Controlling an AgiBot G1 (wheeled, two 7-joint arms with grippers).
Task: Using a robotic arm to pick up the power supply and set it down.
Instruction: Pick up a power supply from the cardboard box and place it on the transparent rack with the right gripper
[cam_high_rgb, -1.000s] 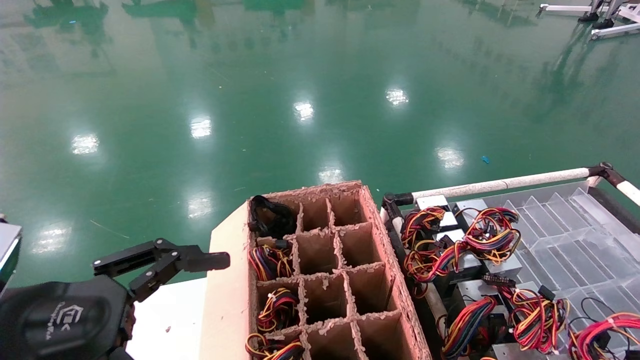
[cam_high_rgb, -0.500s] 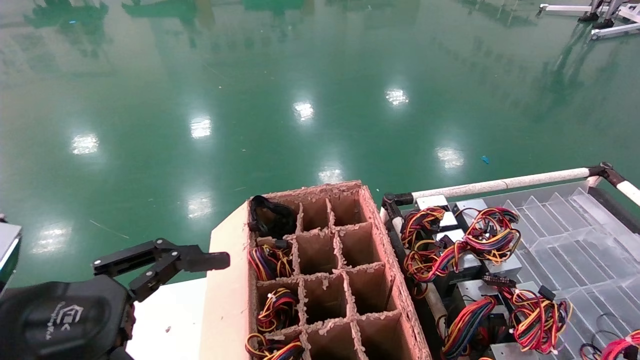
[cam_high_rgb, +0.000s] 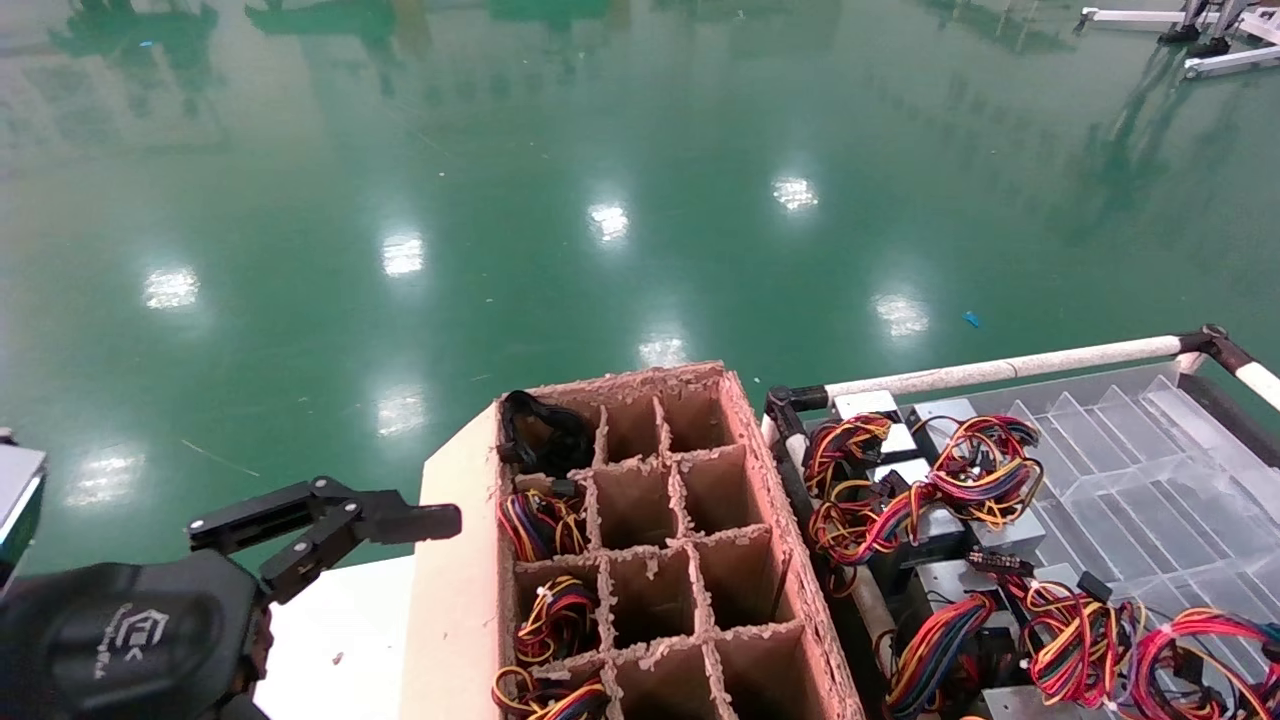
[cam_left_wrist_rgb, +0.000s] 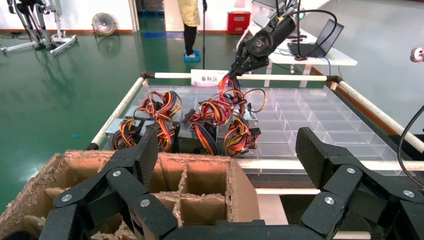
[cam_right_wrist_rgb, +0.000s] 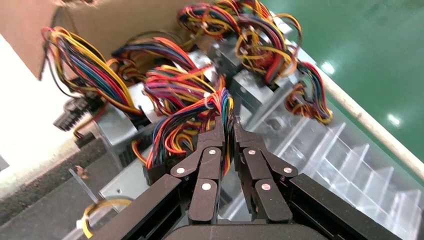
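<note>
My right gripper (cam_right_wrist_rgb: 228, 122) is shut on the red, yellow and blue wire bundle (cam_right_wrist_rgb: 190, 112) of a power supply, above the other units on the tray. From the left wrist view the right gripper (cam_left_wrist_rgb: 243, 59) hangs over the tray's far side with wires (cam_left_wrist_rgb: 220, 105) trailing from it. It is outside the head view, where only a wire loop (cam_high_rgb: 1195, 650) shows at the lower right edge. My left gripper (cam_high_rgb: 400, 522) (cam_left_wrist_rgb: 230, 147) is open and holds nothing, beside the cardboard box.
A cardboard box (cam_high_rgb: 775, 520) with divider cells stands in the middle; its left cells hold wired power supplies (cam_high_rgb: 540, 522). To its right several more power supplies (cam_high_rgb: 930, 490) lie on a clear compartment tray (cam_high_rgb: 1150, 480) framed by white rails (cam_high_rgb: 1000, 370). Green floor lies beyond.
The wire loop at the head view's lower right edge dropped almost out of view half a second ago and now shows again, a little further left. The left arm has not moved.
</note>
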